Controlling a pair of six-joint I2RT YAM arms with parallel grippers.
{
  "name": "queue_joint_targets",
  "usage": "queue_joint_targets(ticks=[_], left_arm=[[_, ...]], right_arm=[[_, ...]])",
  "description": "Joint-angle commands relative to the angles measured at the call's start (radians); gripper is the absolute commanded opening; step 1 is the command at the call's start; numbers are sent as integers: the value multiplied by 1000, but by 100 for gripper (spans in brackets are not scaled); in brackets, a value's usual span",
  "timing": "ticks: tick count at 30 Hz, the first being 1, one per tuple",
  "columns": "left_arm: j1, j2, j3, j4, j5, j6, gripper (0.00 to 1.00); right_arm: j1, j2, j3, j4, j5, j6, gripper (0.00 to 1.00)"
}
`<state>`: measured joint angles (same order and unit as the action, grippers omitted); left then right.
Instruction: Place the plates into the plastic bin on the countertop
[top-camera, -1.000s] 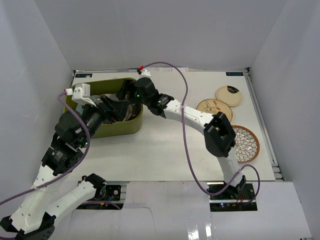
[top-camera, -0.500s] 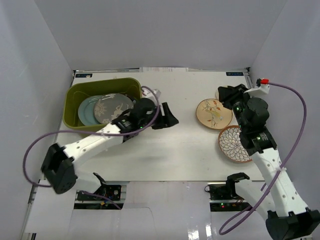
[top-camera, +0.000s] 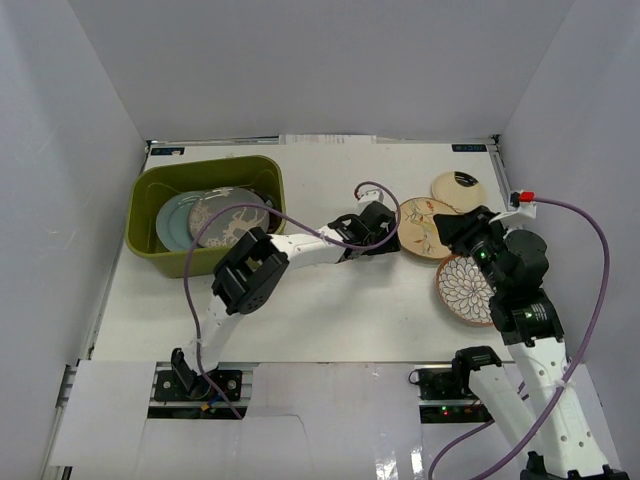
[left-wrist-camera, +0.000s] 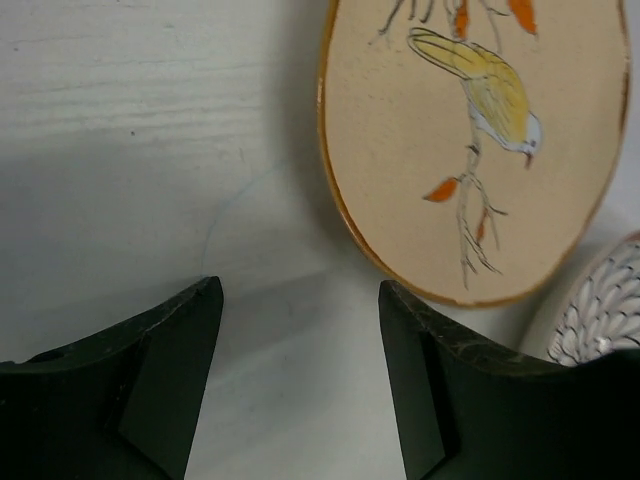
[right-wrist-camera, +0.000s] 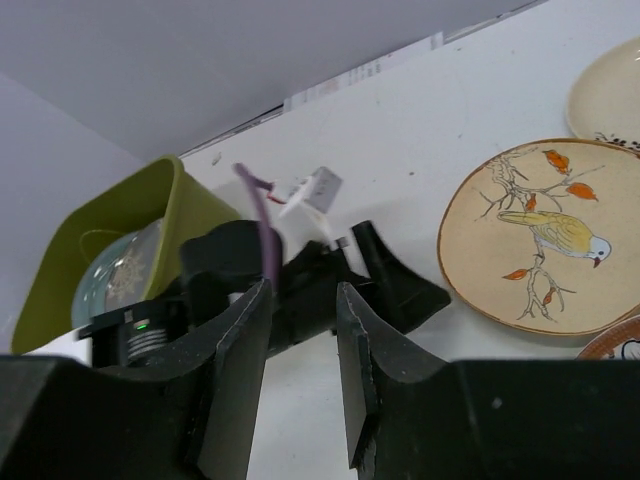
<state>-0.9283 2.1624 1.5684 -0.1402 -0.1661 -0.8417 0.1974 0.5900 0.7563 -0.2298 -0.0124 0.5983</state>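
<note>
1. The top and right wrist views show the bin contents. The olive-green rectangular plastic bin (top-camera: 215, 163) sits far-left on the white surface (top-camera: 340, 305), long axis left-right and opening up. A blue-grey round plate (top-camera: 168, 222) and a grey deer-pattern plate (top-camera: 232, 212) overlap inside.
2. Left wrist view: left tool (left-wrist-camera: 297, 290) wide and empty, just beside the rim of the cream leaf-and-bird plate (left-wrist-camera: 480, 150). The brown-rimmed white petal plate (left-wrist-camera: 600, 310) is cut off.
3. Right wrist view: right tool (right-wrist-camera: 303, 295) has a narrow gap and holds nothing, probably hovering. The small cream plate (right-wrist-camera: 612, 85) is cropped.

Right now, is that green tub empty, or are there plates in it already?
Not empty. Two plates lie inside the plastic bin: a blue-grey plate, with a grey deer plate overlapping it.
</note>
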Motion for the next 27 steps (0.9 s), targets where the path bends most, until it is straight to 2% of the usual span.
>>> queue_joint_targets(ticks=[1, 7, 8, 9, 10, 11, 12, 14, 15, 17, 18, 22, 23, 25, 27], left_arm=[[3, 71, 119, -18, -75, -5, 74], [20, 220, 222, 17, -78, -46, 74], [28, 249, 231, 22, -75, -56, 71], [31, 263, 242, 21, -73, -56, 66], [34, 283, 258, 16, -75, -59, 57], [37, 283, 263, 14, -73, -59, 57], [39, 290, 263, 16, -72, -63, 44], [42, 290, 249, 28, -84, -63, 33], [43, 286, 240, 36, -87, -63, 22], [52, 269, 196, 50, -98, -71, 5], [54, 254, 168, 57, -107, -79, 0], [59, 111, -51, 167, -124, -76, 0], [59, 27, -158, 186, -131, -76, 0], [68, -74, -267, 264, -119, -66, 0], [77, -247, -398, 306, -99, -60, 0]], right_arm=[[-3, -48, -3, 4, -90, -6, 39], [-3, -94, -50, -5, -153, -3, 39], [-3, -102, -58, -3, -159, -5, 39], [-3, -105, -66, -3, -156, -5, 39], [-3, -107, -77, -3, -150, -11, 39], [-3, -108, -80, -3, -147, -11, 39], [-3, -107, -80, 0, -149, -12, 39], [-3, -102, -86, 9, -164, -11, 39], [-3, -101, -89, 27, -173, -3, 39], [-3, -98, -103, 44, -199, 11, 39], [-3, -98, -107, 50, -207, 23, 39], [-3, -96, -118, 67, -210, 28, 40], [-3, -94, -117, 70, -205, 26, 41], [-3, -87, -111, 76, -210, 26, 46], [-1, -82, -107, 92, -224, 31, 51]])
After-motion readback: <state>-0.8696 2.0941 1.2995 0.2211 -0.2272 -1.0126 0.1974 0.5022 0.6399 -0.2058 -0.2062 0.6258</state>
